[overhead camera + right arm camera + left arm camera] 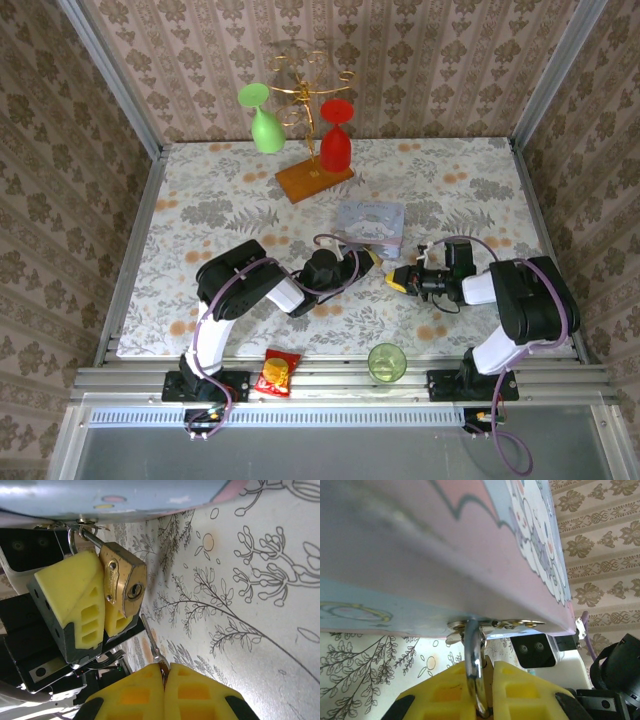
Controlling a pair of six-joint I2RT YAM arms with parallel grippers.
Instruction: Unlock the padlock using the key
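Padlock (122, 582) hung from hasp (495, 625) of tin (420, 540), clamped in left gripper (481, 690). Key (151, 639) pinched in closed right gripper (164, 672), tip near keyhole (133, 591), not yet inserted. If approach is misaligned, key could be twisted out of the grip or padlock pushed aside

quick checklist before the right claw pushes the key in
1. Left claw shut on small brass padlock: ok.
2. Right claw shut on thin silver key: ok.
3. Keyhole facing the key, unblocked: ok.
4. Key tip inside keyhole: not ok, apart from it.
5. Key teeth matched to slot: cannot tell.
6. Steel shackle through pale-blue tin hasp: ok.
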